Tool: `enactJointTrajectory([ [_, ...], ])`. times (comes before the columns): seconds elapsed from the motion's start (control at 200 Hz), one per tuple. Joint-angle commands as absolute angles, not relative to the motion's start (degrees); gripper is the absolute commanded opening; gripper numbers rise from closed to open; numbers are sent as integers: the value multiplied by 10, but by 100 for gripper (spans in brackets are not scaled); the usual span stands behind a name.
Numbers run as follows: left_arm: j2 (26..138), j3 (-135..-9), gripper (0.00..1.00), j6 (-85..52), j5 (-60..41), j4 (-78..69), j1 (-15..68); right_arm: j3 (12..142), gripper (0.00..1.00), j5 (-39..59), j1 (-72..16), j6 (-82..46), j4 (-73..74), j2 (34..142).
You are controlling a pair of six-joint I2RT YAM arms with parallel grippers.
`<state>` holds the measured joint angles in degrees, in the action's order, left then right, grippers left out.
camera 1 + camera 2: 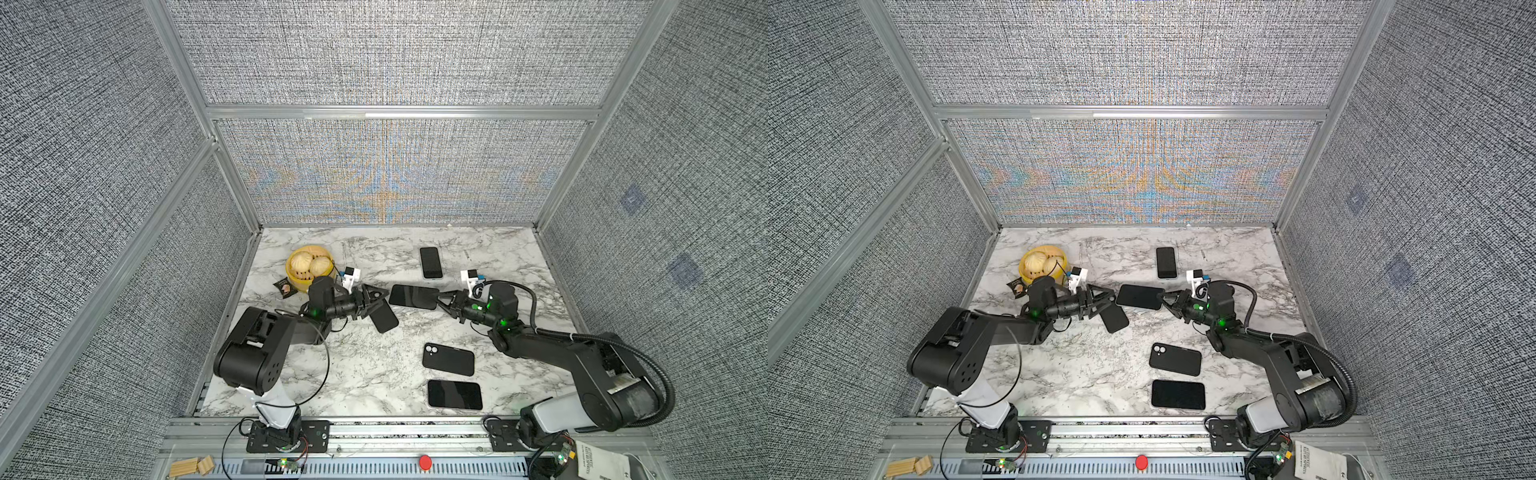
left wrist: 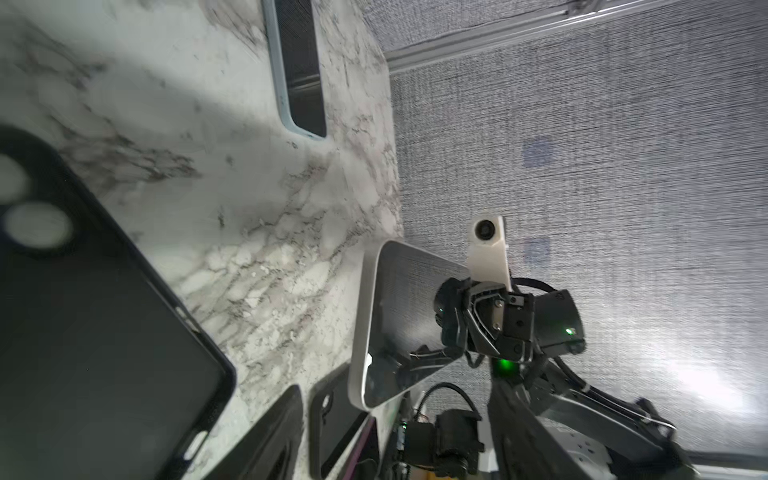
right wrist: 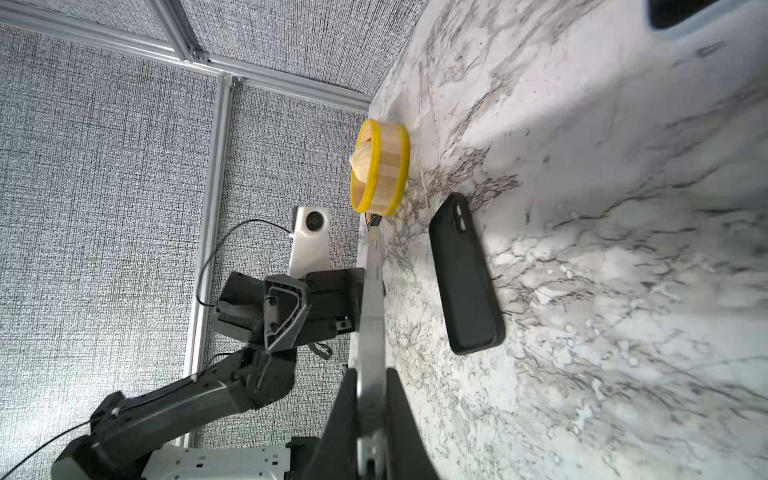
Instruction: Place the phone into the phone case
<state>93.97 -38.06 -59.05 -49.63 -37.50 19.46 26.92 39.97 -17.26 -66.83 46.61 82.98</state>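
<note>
The phone [image 1: 413,297] hangs clear of the worktop [image 1: 332,374], lying roughly flat. It is pinched at one short end by the right end effector [image 1: 444,298]. In the right wrist view the two fingers [image 3: 401,424] press on its faces, with the slab seen edge-on between them. Its free end points at the left end effector [image 1: 380,301], whose jaws stand spread and hold nothing, their tips just beside that end.

Right under the left end effector, on its near side, a black phone case [image 1: 384,318] lies flat on the marble, askew to the phone's long axis. I can't quite tell whether its open side faces up.

To my eye the step is carrying the phone to that case. The grip sits far out on one end, so the move should go slowly. The wrist should turn until the phone's long edges run along the case's. One end should go under the lip first, then the rest gets pressed down. The left end effector would do best pulling back a little, then steadying the case.

Beyond the left end effector stands a bamboo steamer [image 1: 309,266]. Another handset and another phone case lie on the right end effector's near side.
</note>
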Motion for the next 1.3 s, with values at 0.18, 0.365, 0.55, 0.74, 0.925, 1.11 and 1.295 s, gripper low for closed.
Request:
enactJointTrajectory([
  [0.18, 990, -637, 78, -211, -186, 256, 219, 264, 5, 463, -133, -623, 438, 816],
  [0.365, 1088, -766, 73, -140, -100, 347, 241, 269, 4, 466, -126, -560, 358, 786],
  [0.55, 1135, -836, 67, -67, -46, 389, 258, 265, 4, 483, -124, -554, 354, 780],
  [0.74, 1190, -885, 63, -24, -54, 388, 270, 257, 4, 492, -122, -554, 370, 788],
  [0.925, 1219, -904, 53, -21, -39, 389, 274, 252, 4, 500, -115, -554, 373, 784],
  [1.11, 1226, -902, 39, -25, -27, 378, 275, 250, 4, 506, -113, -539, 375, 787],
  [1.295, 1230, -897, 19, -40, 18, 388, 274, 253, 4, 507, -109, -531, 363, 783],
])
